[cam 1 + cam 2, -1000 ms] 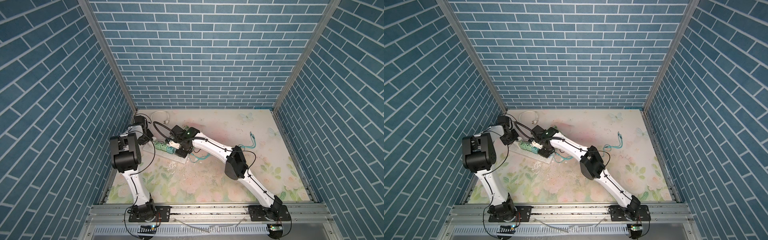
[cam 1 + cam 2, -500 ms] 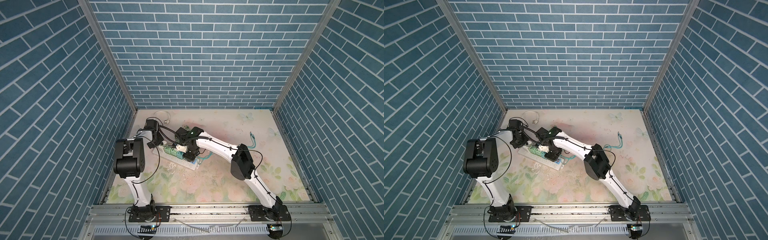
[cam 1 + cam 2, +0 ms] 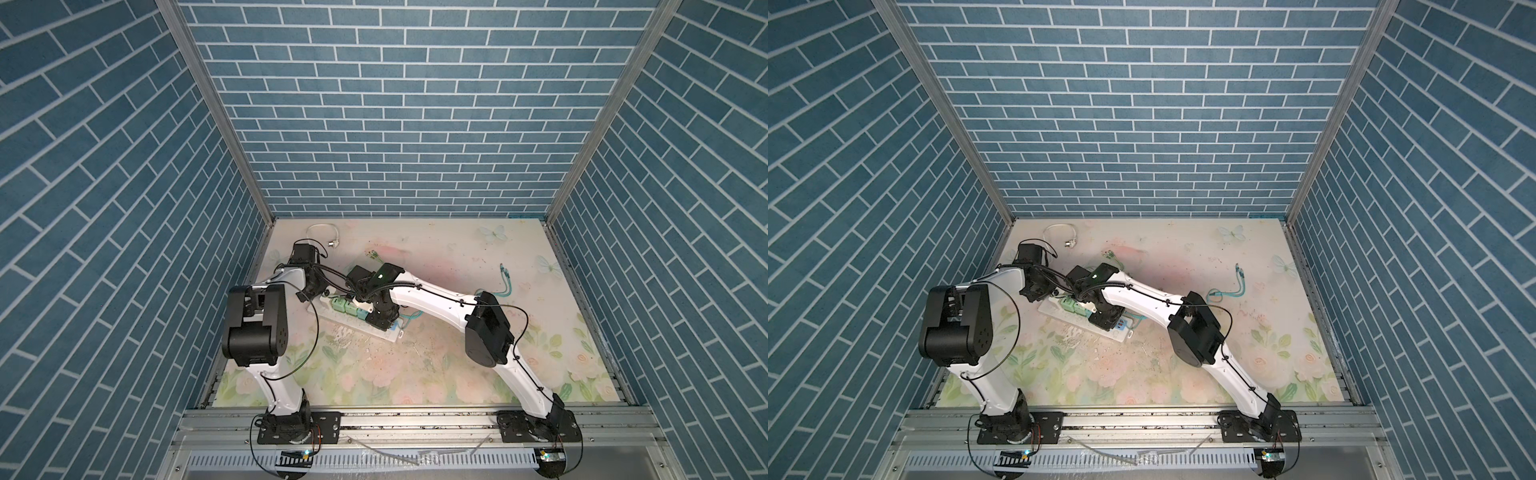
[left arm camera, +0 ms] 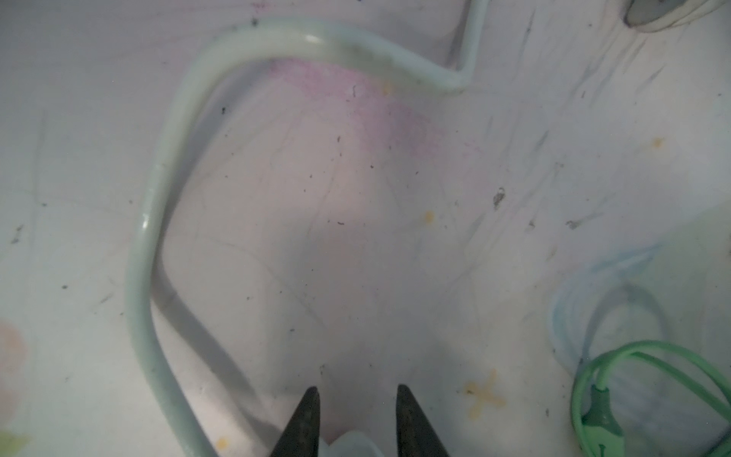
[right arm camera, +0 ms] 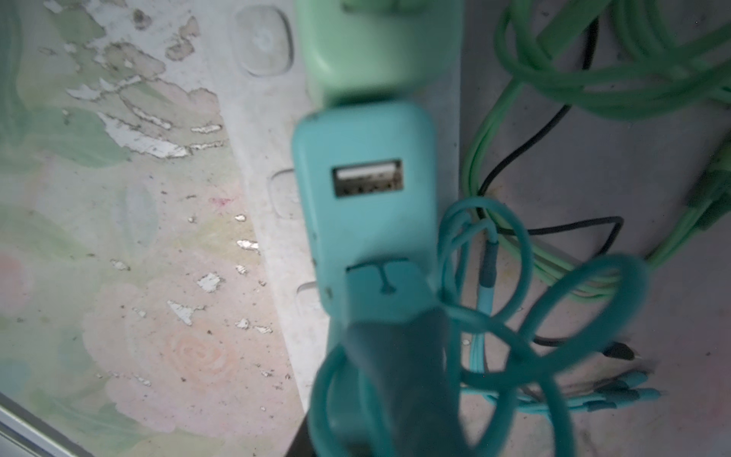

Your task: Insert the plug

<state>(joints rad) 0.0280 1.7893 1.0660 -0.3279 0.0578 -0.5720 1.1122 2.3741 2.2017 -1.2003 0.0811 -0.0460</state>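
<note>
In the right wrist view a teal USB plug (image 5: 375, 285) sits between the fingertips of my right gripper (image 5: 381, 316), which is shut on it. The plug lies just short of the empty USB port (image 5: 368, 178) of a teal charger on the white power strip (image 5: 269, 118). In both top views that gripper (image 3: 380, 316) (image 3: 1104, 320) hangs over the strip (image 3: 388, 334) (image 3: 1121, 334). My left gripper (image 4: 356, 395) (image 3: 316, 289) is at the strip's left end, partly open over a pale part of it; the strip's white cord (image 4: 150, 237) curves away.
Two green chargers (image 3: 345, 306) stand plugged into the strip beside the teal one. Green cable (image 5: 553, 79) and teal cable loops (image 5: 514, 316) lie tangled by the strip. A white cable (image 3: 322, 232) lies at the back left, a teal cable (image 3: 505, 282) at the right.
Both grippers and the strip have shifted a little to the right and toward the front. The left elbow has moved toward the front.
</note>
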